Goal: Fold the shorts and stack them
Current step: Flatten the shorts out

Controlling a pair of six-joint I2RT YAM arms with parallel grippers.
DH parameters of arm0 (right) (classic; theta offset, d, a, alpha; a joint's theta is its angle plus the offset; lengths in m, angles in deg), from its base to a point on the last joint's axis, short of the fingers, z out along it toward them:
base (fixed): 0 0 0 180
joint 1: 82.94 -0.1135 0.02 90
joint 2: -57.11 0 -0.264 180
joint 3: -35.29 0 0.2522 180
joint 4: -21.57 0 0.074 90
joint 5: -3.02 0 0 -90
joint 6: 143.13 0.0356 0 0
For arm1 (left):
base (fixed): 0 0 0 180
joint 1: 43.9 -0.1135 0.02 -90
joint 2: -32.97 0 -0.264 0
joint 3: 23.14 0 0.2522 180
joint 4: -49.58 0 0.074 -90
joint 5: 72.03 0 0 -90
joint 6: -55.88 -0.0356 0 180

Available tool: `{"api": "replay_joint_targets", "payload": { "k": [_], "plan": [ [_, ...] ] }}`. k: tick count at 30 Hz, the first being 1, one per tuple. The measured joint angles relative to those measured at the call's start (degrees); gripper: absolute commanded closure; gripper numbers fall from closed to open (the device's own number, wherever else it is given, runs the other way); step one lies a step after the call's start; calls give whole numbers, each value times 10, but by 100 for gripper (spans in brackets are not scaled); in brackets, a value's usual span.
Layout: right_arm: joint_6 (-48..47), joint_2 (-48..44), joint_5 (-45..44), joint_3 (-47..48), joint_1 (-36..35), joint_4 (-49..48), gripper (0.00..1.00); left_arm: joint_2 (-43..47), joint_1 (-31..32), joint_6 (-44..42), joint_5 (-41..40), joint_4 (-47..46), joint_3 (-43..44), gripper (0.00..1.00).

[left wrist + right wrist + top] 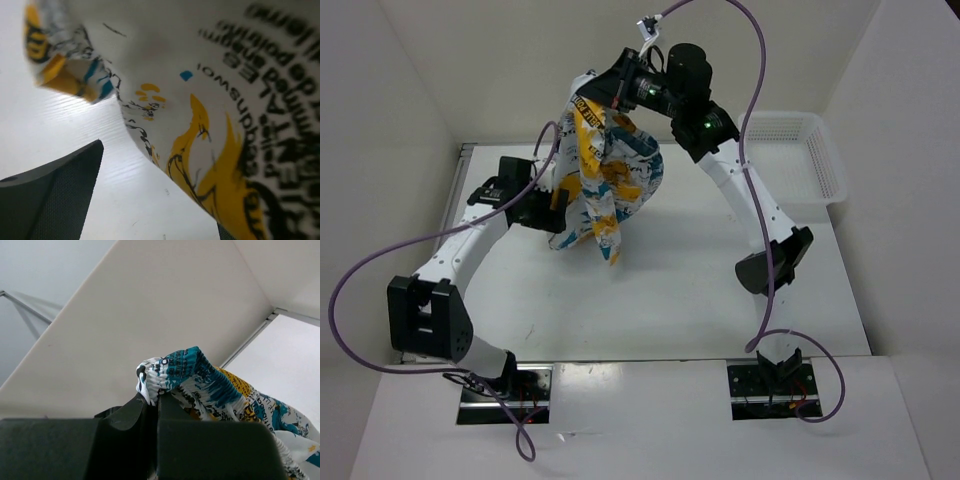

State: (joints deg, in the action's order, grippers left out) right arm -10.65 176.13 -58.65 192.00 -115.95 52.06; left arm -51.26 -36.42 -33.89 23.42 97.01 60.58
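The shorts (605,180), white fabric with teal, yellow and black print, hang bunched in the air over the back of the table. My right gripper (607,93) is raised high and shut on their elastic waistband (192,371), pinched between its dark fingers (127,415). My left gripper (558,207) is low at the left side of the hanging cloth. In the left wrist view its jaws stand wide open. One finger (50,195) is at the lower left, and the fabric (225,100) hangs close in front and covers most of the other.
A white perforated plastic basket (830,160) stands at the back right of the white table (670,290). White walls enclose the table on the left, back and right. Purple cables loop over both arms.
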Motion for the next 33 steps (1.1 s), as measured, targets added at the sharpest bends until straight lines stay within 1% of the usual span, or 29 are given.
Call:
{"api": "replay_joint_targets", "payload": {
  "k": [1,2,3,4,5,6,7,10,12,14,16,18,21,23,24,26,27,28,31,32,33],
  "plan": [
    [-1,0,1,-1,-1,1,100,-12,0,0,15,-2,2,23],
    [-2,0,2,-3,-2,1,100,-23,0,1,30,-4,3,50],
    [-4,-1,2,-9,-2,1,100,-34,0,3,46,-2,7,68],
    [-6,-2,4,-13,-3,1,100,-45,0,3,61,-3,10,79],
    [-10,-2,3,-17,-3,2,100,-54,0,0,75,-3,14,87],
    [-13,-2,3,-22,-3,6,100,-61,0,0,86,-2,17,98],
    [-17,-2,1,-27,-3,8,100,-65,0,2,90,-2,21,100],
    [-26,-6,-3,-46,-3,16,100,-71,0,0,86,5,44,100],
    [-33,-16,-5,-71,-3,18,100,-74,-7,0,70,8,74,100],
    [-44,-32,-6,-105,-2,21,100,-74,-30,0,54,6,117,100],
    [-52,-54,-6,-147,3,22,100,-74,-61,0,37,-4,162,100],
    [-64,-84,-5,-209,11,22,100,-72,-85,0,22,-20,190,100],
    [-82,-132,-11,-308,37,23,100,-67,-104,0,2,-44,202,100],
    [-96,-159,-18,-376,55,20,100,-73,-99,0,-6,-53,204,88],
    [-103,-169,-21,-405,64,21,100,-83,-94,-1,-8,-54,207,75],
    [-115,-184,-28,-469,73,17,100,-123,-76,-2,-13,-51,233,28],
    [-122,-188,-30,-495,73,18,100,-152,-65,-4,-16,-48,252,21],
    [-128,-190,-32,-520,72,17,100,-185,-53,-2,-21,-45,277,17],
    [-151,-190,-42,-577,71,19,100,-269,-26,-2,-34,-24,327,9],
    [-158,-190,-45,-590,72,20,100,-282,-20,-1,-39,-16,328,9],
    [-167,-191,-49,-599,74,21,100,-287,-17,-1,-42,-6,322,7]
  ]
}}
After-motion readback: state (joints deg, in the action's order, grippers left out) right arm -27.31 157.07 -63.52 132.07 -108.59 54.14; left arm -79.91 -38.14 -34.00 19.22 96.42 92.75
